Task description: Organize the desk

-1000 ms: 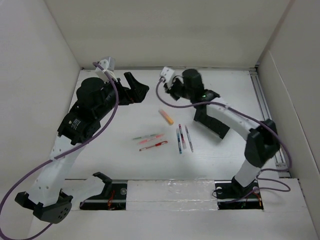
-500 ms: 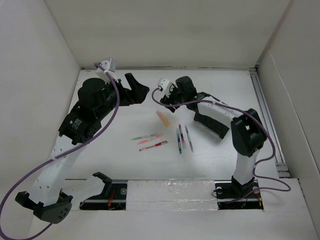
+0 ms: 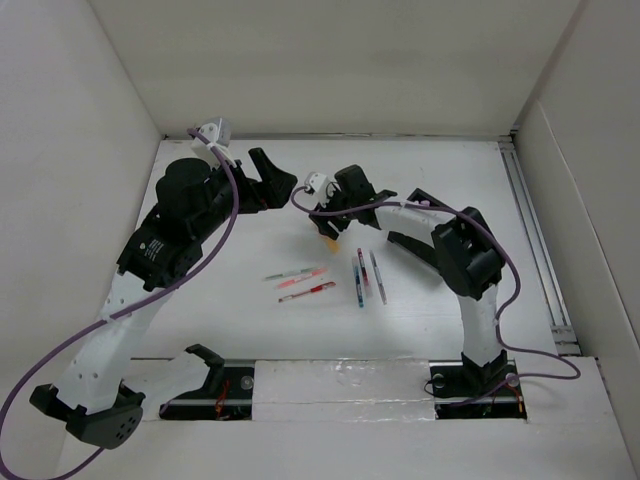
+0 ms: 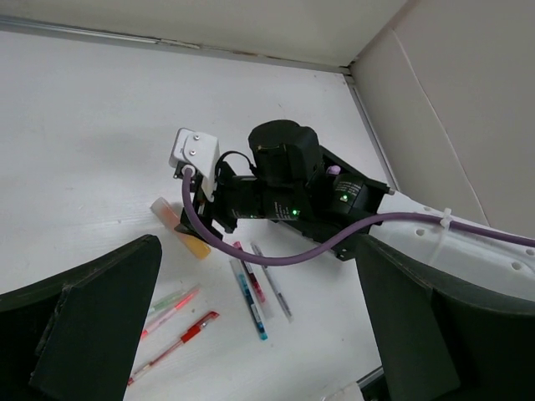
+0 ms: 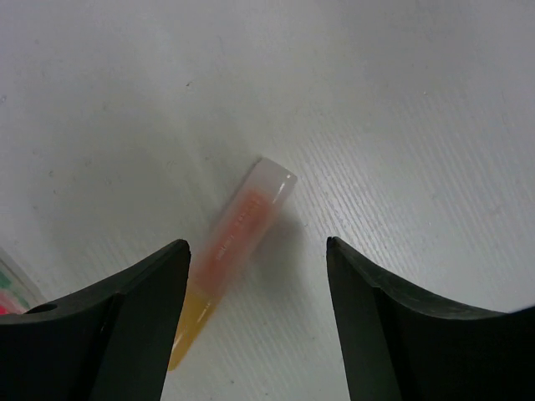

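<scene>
Right wrist view looks straight down between the two dark fingers of the right tool (image 5: 256, 251), which are spread wide and hold nothing. An orange marker (image 5: 236, 227) lies on the white tabletop (image 3: 470, 170) in the gap between them, and whether either finger touches it cannot be told. The marker's long axis runs on a slant in that view, its pale capped end toward the upper right and its yellow end toward the lower left, close to the left finger. In the top view the left tool (image 3: 270, 178) hangs over the far left part of the tabletop, also spread wide and empty, aimed toward the right arm. Nearer the arm bases, a few pink and red pens (image 3: 300, 282) lie roughly crosswise, and just to their right some blue and dark pens (image 3: 367, 277) lie roughly front to back, all loose and well apart from either tool. The tabletop lies flat under both arms, fenced by white panels (image 3: 330, 60), its longer side seeming to run left to right. As a judgement, the tidying is at an early stage: nothing looks gathered yet, and the marker seems to be the item in hand.
</scene>
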`<action>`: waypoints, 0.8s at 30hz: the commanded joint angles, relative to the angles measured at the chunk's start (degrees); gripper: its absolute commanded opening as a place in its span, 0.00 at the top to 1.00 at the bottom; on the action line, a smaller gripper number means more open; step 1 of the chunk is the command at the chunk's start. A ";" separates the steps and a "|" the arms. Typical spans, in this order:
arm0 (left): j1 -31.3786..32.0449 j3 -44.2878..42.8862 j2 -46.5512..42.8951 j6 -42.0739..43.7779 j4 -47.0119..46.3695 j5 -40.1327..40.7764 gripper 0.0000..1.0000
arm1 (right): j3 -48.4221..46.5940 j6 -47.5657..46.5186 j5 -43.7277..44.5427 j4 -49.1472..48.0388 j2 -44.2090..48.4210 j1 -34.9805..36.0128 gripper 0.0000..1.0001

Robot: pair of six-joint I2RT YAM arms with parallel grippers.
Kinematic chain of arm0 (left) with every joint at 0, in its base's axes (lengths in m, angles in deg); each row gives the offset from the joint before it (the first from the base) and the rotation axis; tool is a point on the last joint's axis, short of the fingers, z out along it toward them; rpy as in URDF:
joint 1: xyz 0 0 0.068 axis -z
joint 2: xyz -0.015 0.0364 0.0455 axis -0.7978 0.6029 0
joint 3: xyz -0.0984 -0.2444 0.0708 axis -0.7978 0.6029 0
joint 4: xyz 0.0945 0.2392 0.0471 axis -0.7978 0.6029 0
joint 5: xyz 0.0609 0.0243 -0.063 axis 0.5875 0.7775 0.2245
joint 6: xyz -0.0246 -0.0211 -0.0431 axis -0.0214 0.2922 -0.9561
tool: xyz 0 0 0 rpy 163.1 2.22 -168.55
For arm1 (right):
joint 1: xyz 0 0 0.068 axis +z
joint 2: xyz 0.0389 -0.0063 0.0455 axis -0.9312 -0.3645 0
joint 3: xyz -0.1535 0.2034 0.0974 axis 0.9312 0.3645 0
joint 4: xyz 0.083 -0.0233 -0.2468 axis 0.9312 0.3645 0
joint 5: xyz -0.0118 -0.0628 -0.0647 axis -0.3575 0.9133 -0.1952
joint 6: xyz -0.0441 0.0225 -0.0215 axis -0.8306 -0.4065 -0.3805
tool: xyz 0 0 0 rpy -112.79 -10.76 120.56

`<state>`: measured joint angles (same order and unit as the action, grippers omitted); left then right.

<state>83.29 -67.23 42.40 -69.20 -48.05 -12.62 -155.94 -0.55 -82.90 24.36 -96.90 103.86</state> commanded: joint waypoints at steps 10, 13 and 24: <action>-0.14 0.69 -1.70 1.03 -1.72 0.69 0.02 | -2.99 4.34 3.76 -1.12 0.33 0.70 0.32; -0.14 0.42 -1.62 1.38 -1.63 0.68 0.02 | -1.76 6.01 4.82 -2.08 -0.55 0.70 0.31; -0.14 1.21 -1.88 1.47 -1.81 0.51 0.02 | -3.78 10.23 6.40 -2.35 -4.94 1.93 0.38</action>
<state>83.29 -66.62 42.01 -68.39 -48.05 -12.18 -157.01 7.96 -77.76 22.94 -101.27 104.24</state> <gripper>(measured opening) 0.979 0.632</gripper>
